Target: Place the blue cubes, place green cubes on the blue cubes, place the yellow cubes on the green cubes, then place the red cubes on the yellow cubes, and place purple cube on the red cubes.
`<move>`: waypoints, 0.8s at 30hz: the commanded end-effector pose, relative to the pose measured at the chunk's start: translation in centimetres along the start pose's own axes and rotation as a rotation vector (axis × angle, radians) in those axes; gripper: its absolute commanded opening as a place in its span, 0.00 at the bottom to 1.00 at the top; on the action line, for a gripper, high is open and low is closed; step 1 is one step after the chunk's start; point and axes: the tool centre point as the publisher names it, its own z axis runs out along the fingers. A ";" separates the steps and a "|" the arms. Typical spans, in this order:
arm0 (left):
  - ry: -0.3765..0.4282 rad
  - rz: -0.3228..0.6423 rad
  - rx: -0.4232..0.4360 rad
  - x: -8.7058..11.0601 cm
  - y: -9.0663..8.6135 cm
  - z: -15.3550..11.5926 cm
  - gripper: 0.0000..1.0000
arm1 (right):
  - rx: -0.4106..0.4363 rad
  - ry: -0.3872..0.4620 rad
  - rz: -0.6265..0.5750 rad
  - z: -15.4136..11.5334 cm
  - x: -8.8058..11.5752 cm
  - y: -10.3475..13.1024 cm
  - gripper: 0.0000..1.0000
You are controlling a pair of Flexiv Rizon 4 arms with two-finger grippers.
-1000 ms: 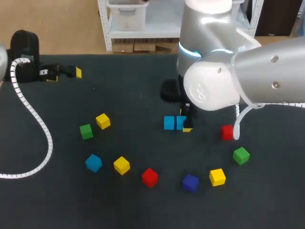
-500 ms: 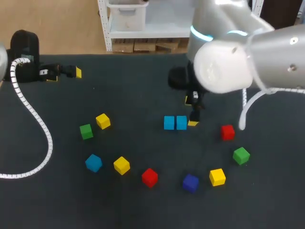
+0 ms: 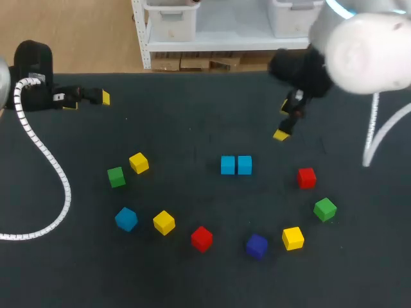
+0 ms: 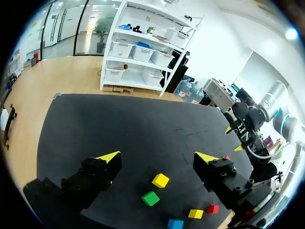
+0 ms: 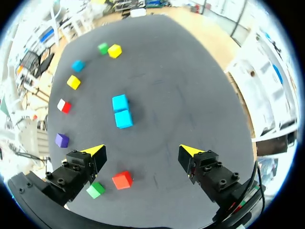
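Bare desk [image 3: 186, 135] behind and on both sides of the touching blue pair [image 3: 236, 165]. Nearest at the right: a red cube [image 3: 306, 178], apart. In front, a loose arc of single cubes [image 3: 201, 238], with gaps between. At the left, a white ribbed cable [image 3: 45, 167] hanging above the desk. Beyond the pair, raised and well apart, the right end effector [image 3: 283, 120].
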 end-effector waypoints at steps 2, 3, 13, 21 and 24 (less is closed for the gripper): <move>-0.004 0.001 0.005 0.1 0.1 0.0 1.00 | 0.020 -0.153 0.052 -2.8 1.9 -0.1 1.00; -0.004 0.001 0.005 0.1 0.1 0.0 1.00 | 0.025 -0.166 0.058 -3.1 2.1 -0.1 1.00; -0.004 0.001 0.005 0.1 0.1 0.0 1.00 | 0.044 -0.267 0.140 -4.5 3.8 0.0 1.00; -0.004 0.001 0.005 0.1 0.1 0.0 1.00 | 0.066 -0.294 0.184 -4.4 4.5 0.0 1.00; -0.004 0.001 0.005 0.1 0.1 0.0 1.00 | 0.066 -0.294 0.184 -4.4 4.5 0.0 1.00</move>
